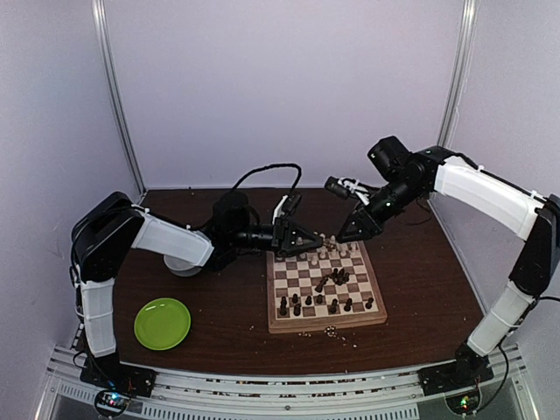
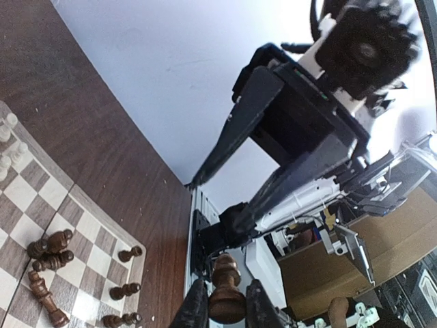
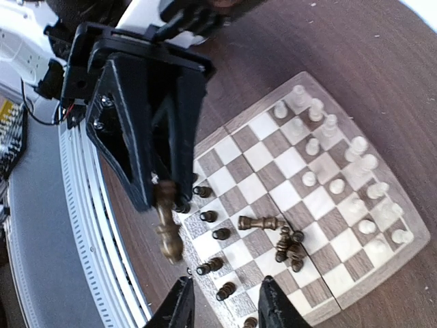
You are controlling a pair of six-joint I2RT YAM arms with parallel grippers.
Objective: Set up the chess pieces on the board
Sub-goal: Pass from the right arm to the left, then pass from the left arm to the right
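Chess pieces (image 1: 333, 306) are only partly set out on the board (image 1: 306, 325), which lies on the table (image 1: 420, 280) between the two arms. In the top view the pale pieces (image 1: 339, 252) are ranked along the board's 12 o'clock edge. A loose row of dark pieces (image 1: 296, 306) is stood toward 6 o'clock, and a small toppled heap (image 1: 337, 278) is left near the middle.

One dark piece (image 2: 227, 290) is held in the air above the board's 12 o'clock edge. It is clamped between the left jaws by one end, with the rest jutting out beyond the fingertips. The right jaws are held apart with nothing between them, and are pointed at that piece from close by.

This arrangement is judged to be a mid-air handover, probably made so that the piece can be regripped in a pose that lets it be stood on its base. The grip is narrow and near one end, so a slip or a swing is judged possible during carrying. The piece is expected to belong on the dark side, toward 6 o'clock. A green plate (image 1: 163, 323) lies well apart at the board's 8 o'clock and is not involved.
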